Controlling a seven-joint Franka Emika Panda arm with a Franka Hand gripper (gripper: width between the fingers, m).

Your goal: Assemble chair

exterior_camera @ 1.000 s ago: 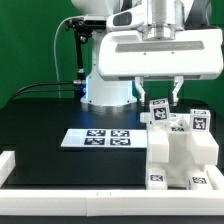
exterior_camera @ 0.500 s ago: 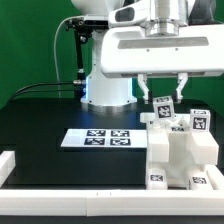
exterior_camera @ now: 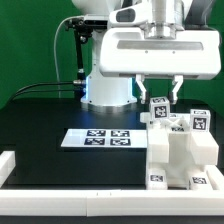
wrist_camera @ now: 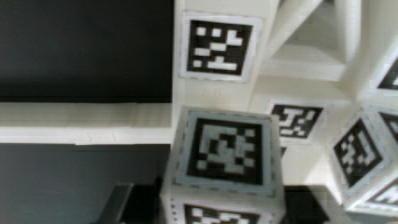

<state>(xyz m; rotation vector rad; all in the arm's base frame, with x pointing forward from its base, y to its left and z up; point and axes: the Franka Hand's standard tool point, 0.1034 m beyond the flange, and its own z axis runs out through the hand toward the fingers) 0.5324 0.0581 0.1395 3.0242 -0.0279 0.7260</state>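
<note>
My gripper [exterior_camera: 159,95] hangs over the white chair parts [exterior_camera: 182,150] at the exterior view's right. Its two fingers stand on either side of a small white chair part [exterior_camera: 159,105] with a black tag, and they hold it just above the pile. In the wrist view this tagged part [wrist_camera: 222,150] fills the gap between the dark fingers [wrist_camera: 135,200] of my gripper [wrist_camera: 222,205], with tags on two of its faces. More tagged white parts [wrist_camera: 356,150] lie close beside it, and a tall white tagged piece [wrist_camera: 221,48] stands beyond it.
The marker board [exterior_camera: 97,138] lies flat on the black table, to the exterior view's left of the pile. A white rail [exterior_camera: 70,185] runs along the table's front edge. The robot's base [exterior_camera: 105,90] stands behind, in front of a green backdrop.
The gripper and the small tagged part have hardly moved. The pile and the marker board have not moved.
</note>
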